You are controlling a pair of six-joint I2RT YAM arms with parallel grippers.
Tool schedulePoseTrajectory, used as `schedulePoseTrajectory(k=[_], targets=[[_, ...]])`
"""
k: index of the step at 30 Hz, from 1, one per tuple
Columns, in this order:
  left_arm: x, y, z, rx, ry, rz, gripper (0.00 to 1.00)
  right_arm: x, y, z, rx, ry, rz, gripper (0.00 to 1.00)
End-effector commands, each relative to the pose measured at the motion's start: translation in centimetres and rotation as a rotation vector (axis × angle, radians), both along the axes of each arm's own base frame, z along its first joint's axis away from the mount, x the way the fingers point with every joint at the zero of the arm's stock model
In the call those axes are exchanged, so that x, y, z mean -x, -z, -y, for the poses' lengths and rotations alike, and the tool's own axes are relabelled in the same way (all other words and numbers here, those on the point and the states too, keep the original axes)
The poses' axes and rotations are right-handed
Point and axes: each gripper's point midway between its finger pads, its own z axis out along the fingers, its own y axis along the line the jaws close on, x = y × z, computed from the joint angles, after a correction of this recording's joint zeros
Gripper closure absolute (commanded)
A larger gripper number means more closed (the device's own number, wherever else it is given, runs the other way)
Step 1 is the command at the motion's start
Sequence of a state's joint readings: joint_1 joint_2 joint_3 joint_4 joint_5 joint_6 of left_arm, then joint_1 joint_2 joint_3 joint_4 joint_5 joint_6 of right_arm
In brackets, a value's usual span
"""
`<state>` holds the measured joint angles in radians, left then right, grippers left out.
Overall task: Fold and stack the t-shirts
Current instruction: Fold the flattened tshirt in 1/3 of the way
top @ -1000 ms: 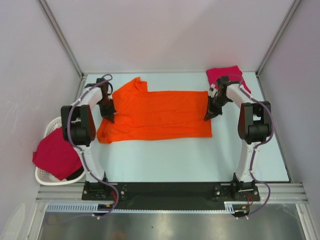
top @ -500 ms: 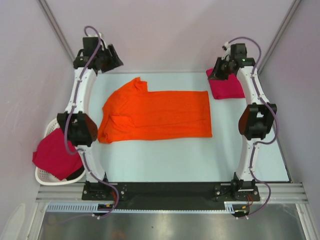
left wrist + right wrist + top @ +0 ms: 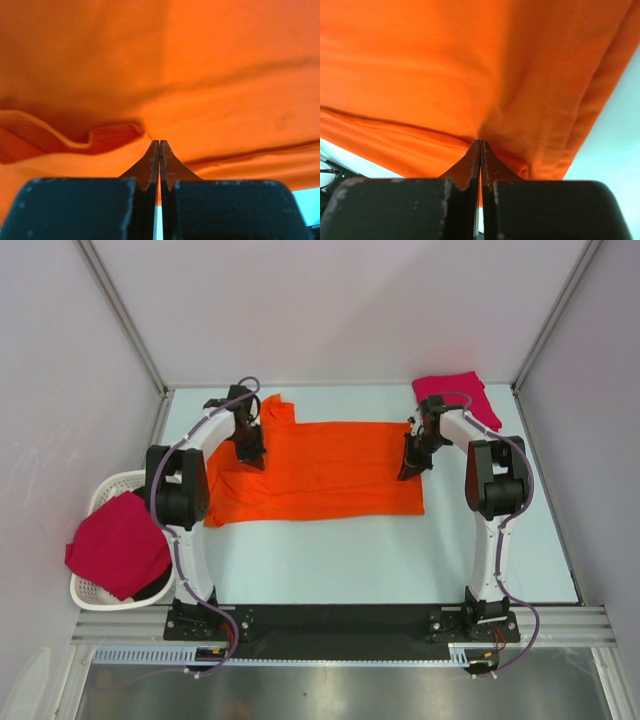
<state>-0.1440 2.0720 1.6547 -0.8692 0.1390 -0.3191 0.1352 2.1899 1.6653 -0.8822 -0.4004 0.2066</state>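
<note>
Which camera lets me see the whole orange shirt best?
The top camera. It shows the whole orange shirt spread out on the table, edges and all. Both wrist cameras are too close and show only small patches of its orange folds.

Spread shirt (image 3: 320, 470) centre; folded shirt (image 3: 455, 392) behind-right; basket (image 3: 110, 483) left.
</note>
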Motion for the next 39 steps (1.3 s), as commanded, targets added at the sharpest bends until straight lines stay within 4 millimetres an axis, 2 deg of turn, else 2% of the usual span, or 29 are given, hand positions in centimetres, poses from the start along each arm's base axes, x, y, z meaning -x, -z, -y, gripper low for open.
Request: schedulePoseTrajectory(k=[1, 2, 5, 8, 11, 19, 20, 26, 27, 29, 30, 31, 32, 34, 35, 36, 37, 39], targets=[[-0.3, -1.6, 0.7, -0.044, 0.062, 0.094, 1.0, -0.9, -2.4, -1.1, -0.007, -0.031, 0.104, 1.0], [0.3, -0.2, 0.7, -0.053, 0.065, 0.061, 1.0, -0.7, -1.8, -1.1, 0.001, -0.036, 0.09, 1.0], [1.4, 2.0, 0.8, -0.064, 0.072, 0.012, 1.0, 0.3, -0.6, -1.4, 0.021, -0.054, 0.059, 1.0], [2.8, 4.9, 0.6, -0.071, 0.084, -0.071, 1.0, 1.6, 1.7, -1.1, 0.055, -0.072, 0.01, 1.0], [3.9, 6.1, 0.4, -0.082, 0.099, -0.126, 1.0, 2.9, 3.0, -0.5, 0.078, -0.087, -0.036, 1.0], [7.7, 6.9, 0.0, -0.1, 0.119, -0.266, 1.0, 6.3, 4.9, 0.6, 0.147, -0.115, -0.123, 1.0], [8.7, 7.1, 0.0, -0.101, 0.117, -0.294, 1.0, 7.5, 5.2, 0.7, 0.157, -0.119, -0.148, 1.0], [14.8, 7.0, 0.6, -0.015, 0.116, -0.462, 1.0, 10.7, 4.3, 0.2, 0.151, -0.124, -0.2, 1.0], [15.3, 7.0, 0.6, -0.012, 0.116, -0.469, 1.0, 11.9, 4.6, 0.2, 0.158, -0.123, -0.231, 1.0], [17.0, 6.9, 0.4, -0.007, 0.117, -0.493, 1.0, 12.8, 4.2, 0.2, 0.157, -0.125, -0.239, 1.0], [17.7, 6.9, 0.3, -0.006, 0.118, -0.502, 1.0, 14.0, 4.4, 0.3, 0.161, -0.126, -0.268, 1.0], [18.2, 7.0, 0.3, 0.001, 0.119, -0.509, 1.0, 14.5, 4.4, 0.3, 0.163, -0.128, -0.273, 1.0], [19.9, 7.3, 0.0, -0.005, 0.12, -0.547, 1.0, 14.9, 4.3, 0.5, 0.167, -0.13, -0.276, 1.0], [21.1, 7.6, -0.3, -0.009, 0.124, -0.558, 1.0, 16.0, 4.2, 1.0, 0.183, -0.132, -0.293, 1.0], [22.8, 7.9, -0.6, -0.014, 0.126, -0.594, 1.0, 16.4, 4.2, 1.1, 0.185, -0.134, -0.297, 1.0], [23.5, 7.7, -0.7, -0.009, 0.133, -0.595, 1.0, 16.6, 3.8, 1.3, 0.192, -0.137, -0.294, 1.0], [25.1, 7.9, -1.0, -0.009, 0.136, -0.625, 1.0, 17.1, 3.8, 1.5, 0.199, -0.138, -0.302, 1.0], [26.0, 7.7, -1.3, -0.013, 0.137, -0.614, 1.0, 17.1, 3.6, 1.9, 0.219, -0.134, -0.287, 1.0]])
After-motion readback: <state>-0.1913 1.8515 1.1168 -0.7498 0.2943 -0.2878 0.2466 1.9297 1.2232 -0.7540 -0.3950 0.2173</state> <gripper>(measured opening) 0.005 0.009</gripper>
